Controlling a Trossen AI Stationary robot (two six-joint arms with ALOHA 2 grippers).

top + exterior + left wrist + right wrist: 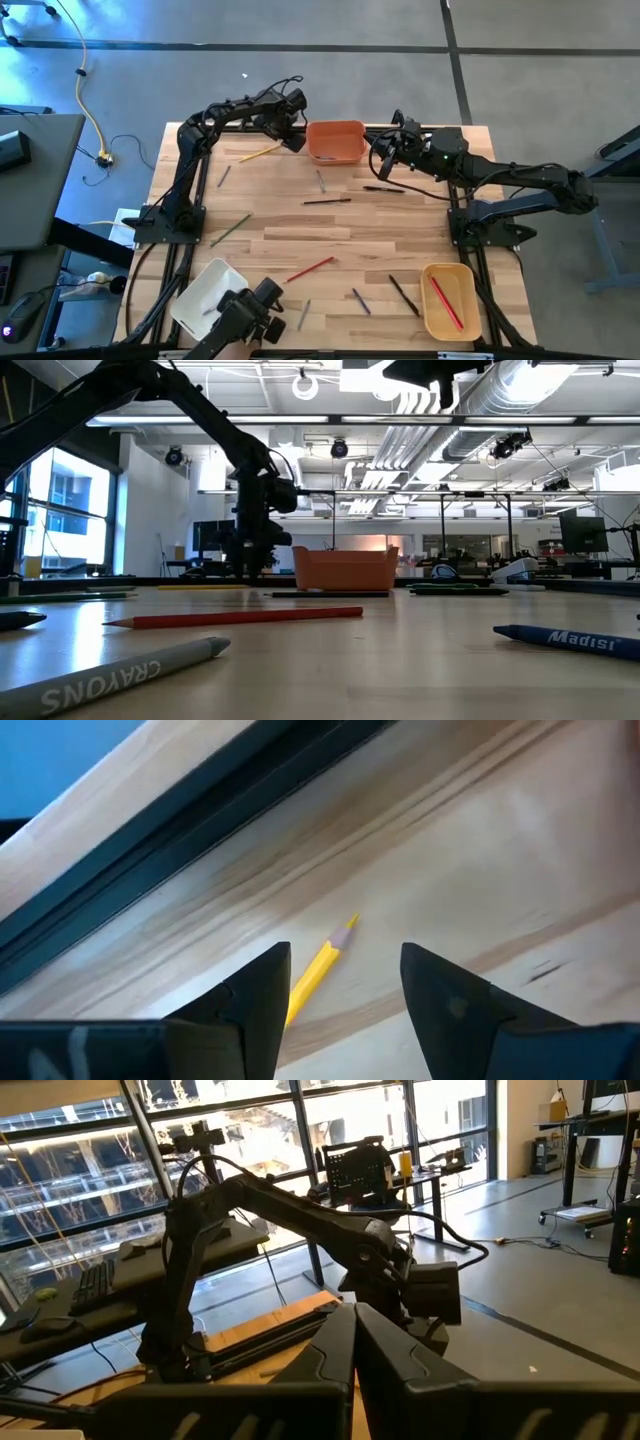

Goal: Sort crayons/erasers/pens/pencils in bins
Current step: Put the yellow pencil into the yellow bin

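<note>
Hovering left claw low over far-left desk edge, just beside orange bin. Fingers standing partly open, gripping nothing. Yellow pencil lying on bare wood under and just ahead of the gap, nearer one finger than the other, not centred. In the high view the same yellow pencil lying flat just to the near-left of the left claw, long axis running diagonally, one end pointing toward the orange bin, the other toward the desk's left side.

Judging the coming move as a descent-and-pinch: needing a small sideways shift to centre the shaft between the fingers, and fingers set across the long axis, not along it. Pencil appearing roughly in line with the fingers' forward direction in the wrist view, so closing across it looking workable. Left arm clearly the nearer one.

Keeping right claw raised on the other side of the orange bin, fingers pressed fully together, carrying nothing; waiting.

Noting the rest: tan-yellow bin at near right holding a red stick; white bin at near left; other sticks scattered mid-desk, among them a red pencil and a black pen, all well apart from the left claw.
</note>
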